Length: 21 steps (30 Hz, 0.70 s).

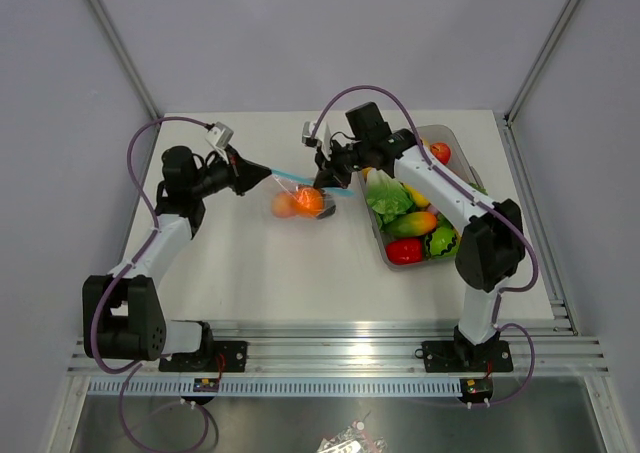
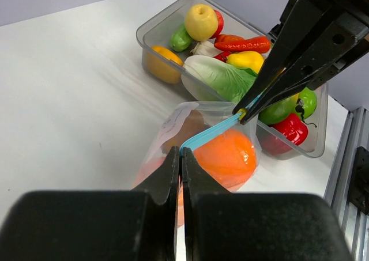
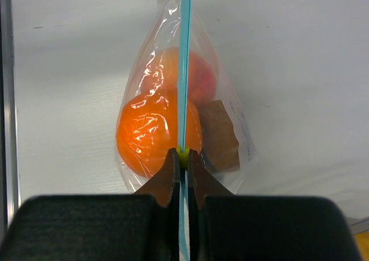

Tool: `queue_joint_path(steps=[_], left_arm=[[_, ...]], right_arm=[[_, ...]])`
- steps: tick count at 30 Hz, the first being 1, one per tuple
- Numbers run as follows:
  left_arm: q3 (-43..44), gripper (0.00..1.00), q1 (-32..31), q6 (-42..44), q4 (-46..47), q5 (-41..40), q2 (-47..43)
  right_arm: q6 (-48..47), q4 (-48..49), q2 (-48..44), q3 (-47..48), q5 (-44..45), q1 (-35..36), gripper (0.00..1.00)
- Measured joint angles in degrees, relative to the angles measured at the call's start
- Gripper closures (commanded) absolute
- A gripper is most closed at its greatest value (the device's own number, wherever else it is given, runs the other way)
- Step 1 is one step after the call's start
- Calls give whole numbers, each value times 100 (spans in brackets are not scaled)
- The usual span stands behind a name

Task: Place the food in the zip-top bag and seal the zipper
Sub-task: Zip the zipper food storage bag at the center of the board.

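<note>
The zip-top bag is seen as thin, clear, crinkled plastic film with bright glints, its zipper a smooth light blue plastic strip. The orange inside is rendered glossy. In the left wrist view, the tray at upper right is shown as rigid clear plastic and the table as matt white.

The top camera looks down from high behind the near edge over the whole desk. Both wrist cameras sit close, at opposite ends of the zip-top bag — their shared sight.
</note>
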Motion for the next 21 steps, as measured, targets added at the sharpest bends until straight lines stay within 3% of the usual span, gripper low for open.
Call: queue_joint_path(steps=[21], left_arm=[[0,100,634,2,-7,-92,0]], right_arm=[[-2,-9,-365,-431,376,-214,100]])
